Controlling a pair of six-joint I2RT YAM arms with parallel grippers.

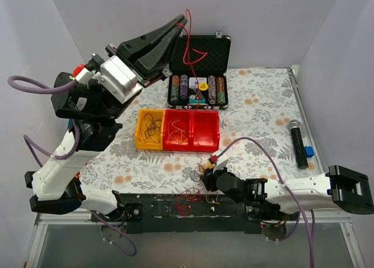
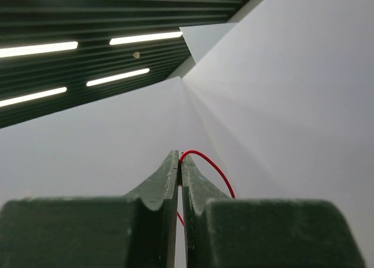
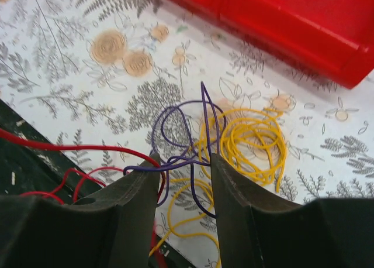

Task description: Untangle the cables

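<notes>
My left gripper (image 1: 182,21) is raised high over the back of the table and is shut on a thin red wire (image 1: 188,45) that hangs down in front of the open case. In the left wrist view the jaws (image 2: 179,158) are closed with the red wire (image 2: 213,168) looping out of the tip. My right gripper (image 1: 204,177) is low at the table's near edge and open. Its fingers (image 3: 184,158) straddle a tangle of purple wire (image 3: 175,122), yellow wire (image 3: 251,139) and red wire (image 3: 70,148) lying on the floral cloth.
A yellow bin (image 1: 139,140) and a red double bin (image 1: 217,130) with wire loops inside stand mid-table; the red bin also shows in the right wrist view (image 3: 280,22). An open poker-chip case (image 1: 198,69) stands at the back. A black microphone (image 1: 299,142) lies at the right. More red wire (image 1: 187,201) lies on the near rail.
</notes>
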